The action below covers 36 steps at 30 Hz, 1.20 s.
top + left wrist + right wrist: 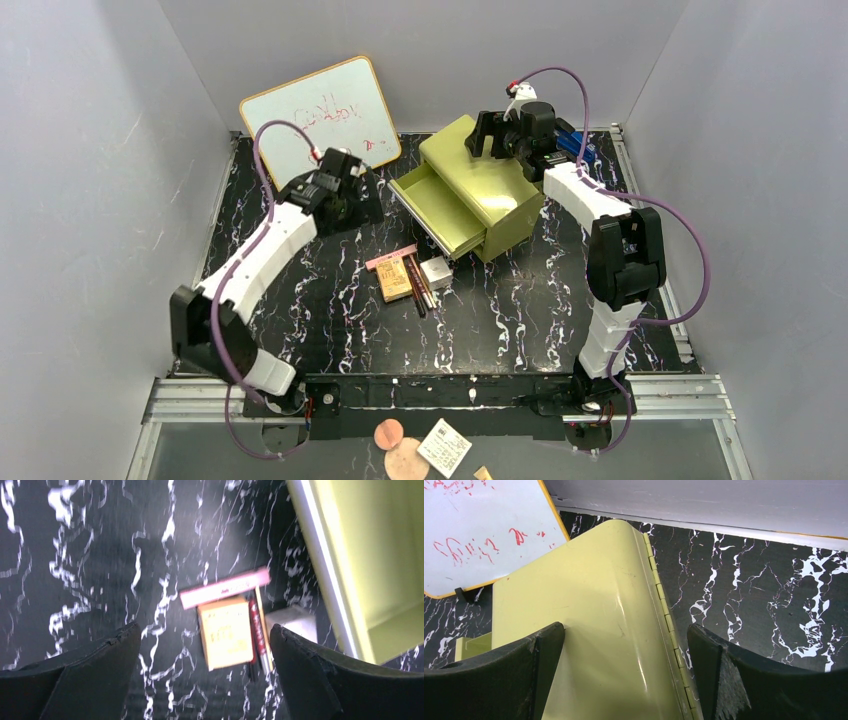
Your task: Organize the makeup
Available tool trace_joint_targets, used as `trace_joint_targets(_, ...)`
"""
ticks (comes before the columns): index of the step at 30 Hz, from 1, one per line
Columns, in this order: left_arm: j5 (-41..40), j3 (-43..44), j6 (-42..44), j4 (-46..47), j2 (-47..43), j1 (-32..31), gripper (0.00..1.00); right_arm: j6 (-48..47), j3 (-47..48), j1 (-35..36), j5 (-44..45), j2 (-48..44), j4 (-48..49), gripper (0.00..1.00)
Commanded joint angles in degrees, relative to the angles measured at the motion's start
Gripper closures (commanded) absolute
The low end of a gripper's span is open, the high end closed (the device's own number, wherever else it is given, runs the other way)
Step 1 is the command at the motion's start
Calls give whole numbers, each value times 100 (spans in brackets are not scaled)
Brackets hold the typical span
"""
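Black marbled tabletop [520,300] carried all the items, with one arm raised on each side. At the left rear, a whiteboard [320,118] with red writing stood propped at the back wall. The left gripper [204,626] hung above the tabletop just in front of the whiteboard, its jaws spread wide and holding nothing; its wrist view looked down on the makeup. The makeup lay in one cluster at mid-table, just in front of the pulled-out drawer [432,205]. A thin pink case [391,258] lay along the far side of the group, and a tan-orange palette [394,281] lay just beside it on the near side. Slim dark-red, black and tan pencils [419,284] lay together along the palette's right edge. A small white box [436,271] sat just right of the pencils. Farther right stood the olive-yellow drawer chest [490,185], its drawer drawn out toward the left. The right gripper [625,626] was over the rear of the chest's top, jaws released and wide apart, one finger on each side of the hinge line; whether it touched the top could not be told.
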Motion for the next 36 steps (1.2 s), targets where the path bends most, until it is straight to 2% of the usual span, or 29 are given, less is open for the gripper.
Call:
trace_joint_targets(1, 149, -858, -621, -323, -974, -128, 2, -358, -525, -12, 284, 579, -1834, 1)
trace_joint_targets(7, -50, -1885, -1447, 21, -1520, -787, 1, -263, -572, -1, 182, 603, -1782, 1)
trace_joint_targets(10, -264, -2141, -1739, 240, -1330, -1258, 2, -249, -586, 9, 157, 610, -1766, 1)
trace_joint_targets(14, -619, -2068, -1889, 372, -920, -1705, 1, -262, -608, 18, 210, 570, -1798, 1)
trace_joint_targets(24, -1041, -1811, -2108, 447, -51, -1758, 2, -398, -757, 21, 321, 406, -1815, 1)
trace_joint_targets(36, -1001, -1916, -2284, 825, 463, -1759, 2, -417, -807, 17, 314, 437, -1783, 1)
